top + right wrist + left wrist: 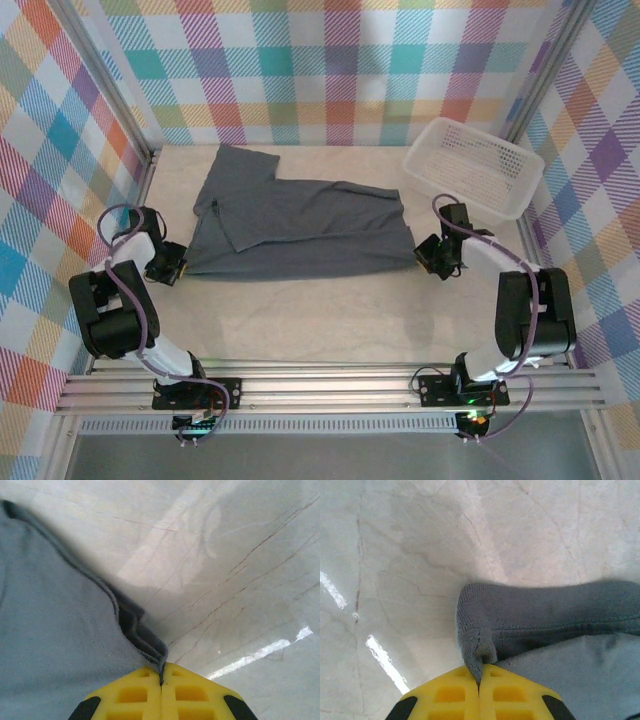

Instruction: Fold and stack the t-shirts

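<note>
You had the left gripper (479, 682) clamped on the near left corner of the t-shirt (300, 225) and the right gripper (161, 674) clamped on its near right corner. The t-shirt lay partly folded on the table (330, 320). Each bite looked thin, so a quick lift could have slipped the hem free. You had one t-shirt, one basket (475, 165) and two grippers.

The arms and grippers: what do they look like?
The left arm and right arm have black joints and white links, each with a looping purple cable. The left gripper and right gripper have yellow fingers with rectangular recesses and black side patches.
</note>
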Robot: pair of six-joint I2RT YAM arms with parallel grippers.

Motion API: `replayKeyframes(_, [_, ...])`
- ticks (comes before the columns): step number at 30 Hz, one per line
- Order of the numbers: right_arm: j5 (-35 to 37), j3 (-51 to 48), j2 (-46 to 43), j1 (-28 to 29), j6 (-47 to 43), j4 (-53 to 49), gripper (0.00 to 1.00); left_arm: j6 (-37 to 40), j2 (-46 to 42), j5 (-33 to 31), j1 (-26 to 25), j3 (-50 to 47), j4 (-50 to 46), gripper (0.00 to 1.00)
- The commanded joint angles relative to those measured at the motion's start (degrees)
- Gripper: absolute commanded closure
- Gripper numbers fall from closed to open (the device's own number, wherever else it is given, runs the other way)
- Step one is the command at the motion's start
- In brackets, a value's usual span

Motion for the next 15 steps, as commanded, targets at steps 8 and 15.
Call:
replayKeyframes(8, [-0.8, -10.2, -9.1, 4.6, 5.3, -6.7, 1.00, -1.1, -5.9, -4.6, 1.2, -4.3, -6.5, 1.00])
replayKeyframes(15, [4.5, -14.5, -16.9, 7.3, 11.6, -12.0, 1.00, -3.4, -8.5, -7.7, 1.2, -6.1, -9.5, 1.00])
